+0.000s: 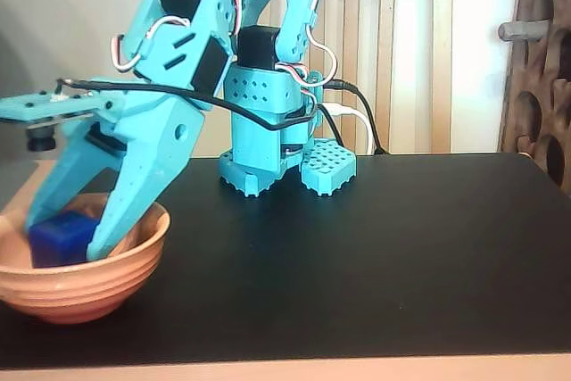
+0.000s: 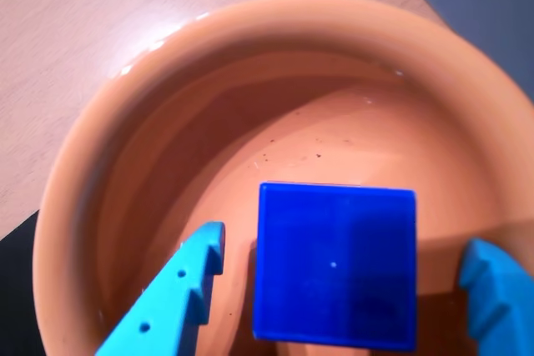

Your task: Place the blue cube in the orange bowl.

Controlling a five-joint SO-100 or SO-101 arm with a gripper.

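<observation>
The blue cube [image 2: 335,266] sits inside the orange bowl [image 2: 108,164], low on the bowl's floor toward the near side as the wrist view shows it. In that view its top face is square-on to the camera, and a narrow strip of orange shows on each side between it and the 2 turquoise fingers [image 2: 188,285]. So the hand [image 2: 346,277] is spread wider than the cube, with a finger on either side and neither one touching it; it has hold of nothing. The gap on the left looks slim, the one on the right a little wider.

From the fixed view, the cube [image 1: 61,236] peeks over the bowl's rim, partly hidden behind the nearer finger. The hand [image 1: 67,234] reaches down into the bowl [image 1: 80,287] at a slant from the upper right, its tips below the rim. The bowl's ridged outside shows clearly here.

The bowl stands at the far left of the desk [image 1: 375,256], which has a black top; in the wrist view a lighter, pale wood-toned surface [image 2: 100,22] shows beyond the bowl. The arm's turquoise base [image 1: 268,144] stands further back near the middle of the desk, well apart from the bowl, with black and white cables [image 1: 343,109] trailing off behind it.
</observation>
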